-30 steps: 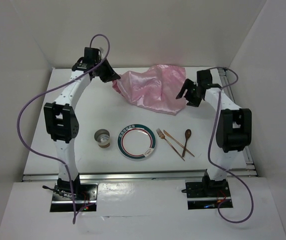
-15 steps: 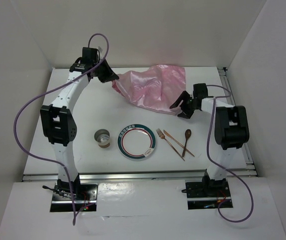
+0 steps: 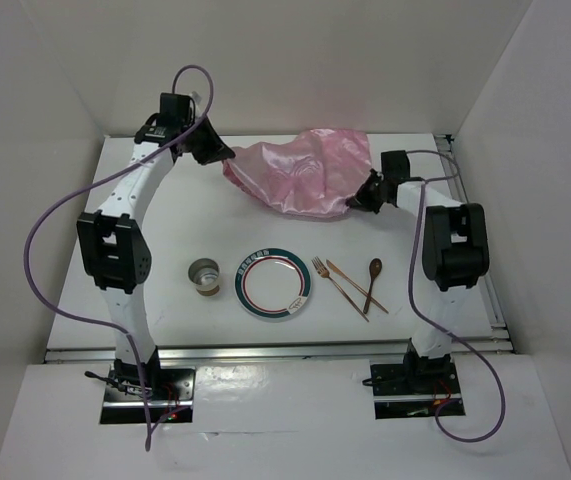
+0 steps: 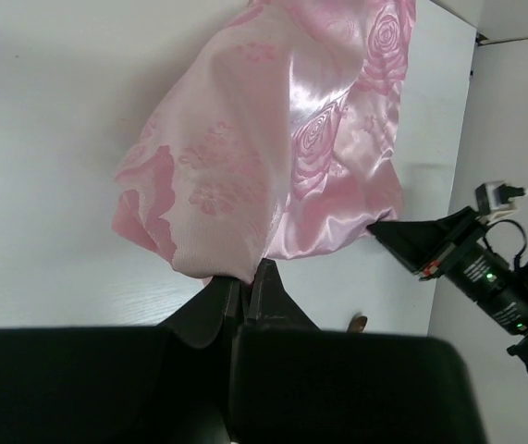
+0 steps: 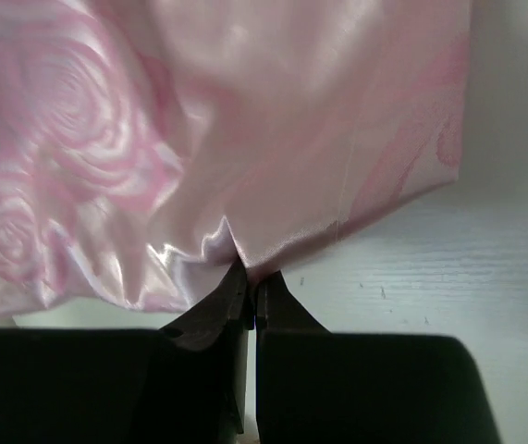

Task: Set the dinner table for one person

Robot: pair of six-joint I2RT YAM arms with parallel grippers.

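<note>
The dinner table point(image 3: 185, 210), a wide white top edged with metal rails, lies beneath both of your claws. Bunched on it and strung between the claws is a shiny pink placemat point(image 3: 300, 180) with a rose pattern. Your left gripper point(image 4: 243, 279) is pinched tight on a corner of the cloth. Your right gripper point(image 5: 250, 282) is pinched tight on the hem at the opposite end. Each has only a thin bite of fabric.

On the side of the claws toward the arm bases, well apart from them, sit a small cup point(image 3: 205, 277), a green-rimmed plate point(image 3: 274, 283), and a fork point(image 3: 323, 270) and spoon point(image 3: 374, 268) close together.

The satin looks slippery, so a hard or uneven pull could slide it out of one pinch and leave it crumpled. If you drag it low toward the bases, the hanging middle could sweep the plate or scatter the cutlery. Lift it before spreading it.
</note>
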